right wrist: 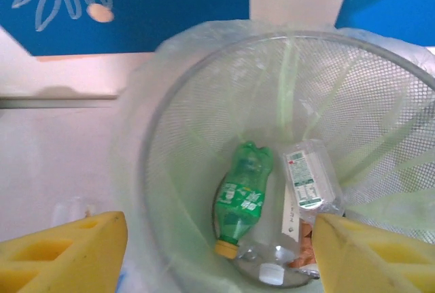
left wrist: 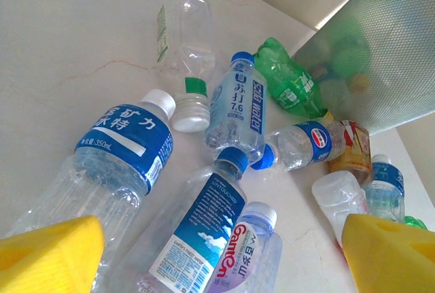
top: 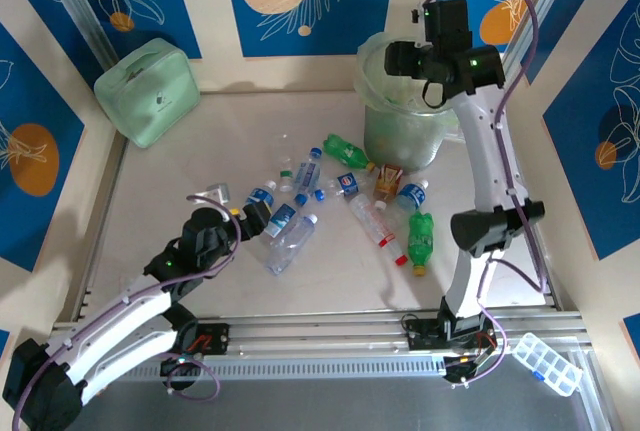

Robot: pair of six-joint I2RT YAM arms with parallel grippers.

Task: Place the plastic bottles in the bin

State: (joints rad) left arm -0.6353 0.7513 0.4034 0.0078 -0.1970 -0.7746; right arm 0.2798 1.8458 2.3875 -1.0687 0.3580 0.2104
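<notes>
Pale surface, blue-patterned walls. Bin at 1 o'clock holds some three plastic bottles, perhaps more. Roughly ten loose bottles remain mid-surface. Right tool is above the bin, spread and empty. Left tool, at 8 o'clock, is wide and empty.

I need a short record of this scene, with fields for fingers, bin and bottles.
left fingers: open, empty, low over bottles on the table
right fingers: open, empty, above the bin
bin: bag-lined, holds a green bottle and a clear bottle
bottles: most lie on the table, outside the bin
task: not finished
</notes>
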